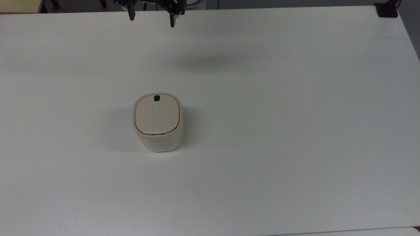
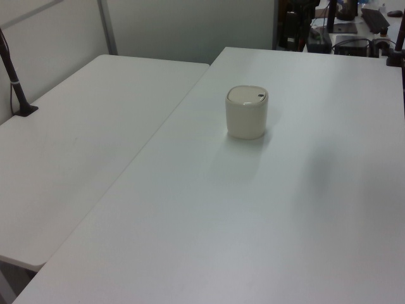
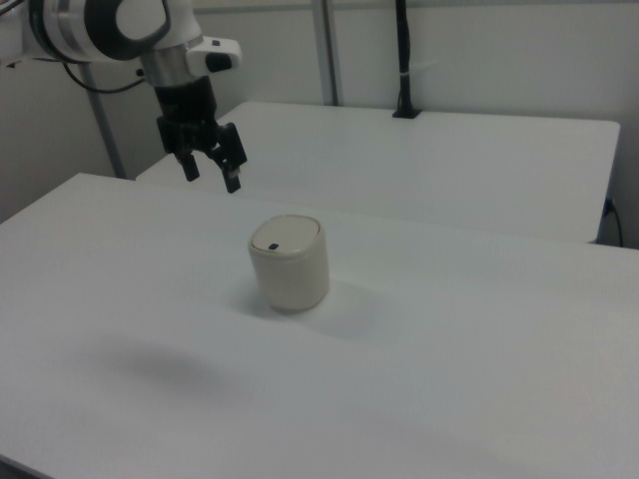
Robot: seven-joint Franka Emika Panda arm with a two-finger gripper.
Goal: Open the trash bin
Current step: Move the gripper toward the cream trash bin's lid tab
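Your small cream-beige plastic trash bin (image 1: 157, 123), lid closed, stands near the middle of the white tabletop (image 1: 295, 131). The black two-finger gripper (image 1: 151, 14), fingers spread and empty, hangs high over the top view's far edge; the bin's black square button (image 1: 157, 98) faces it.
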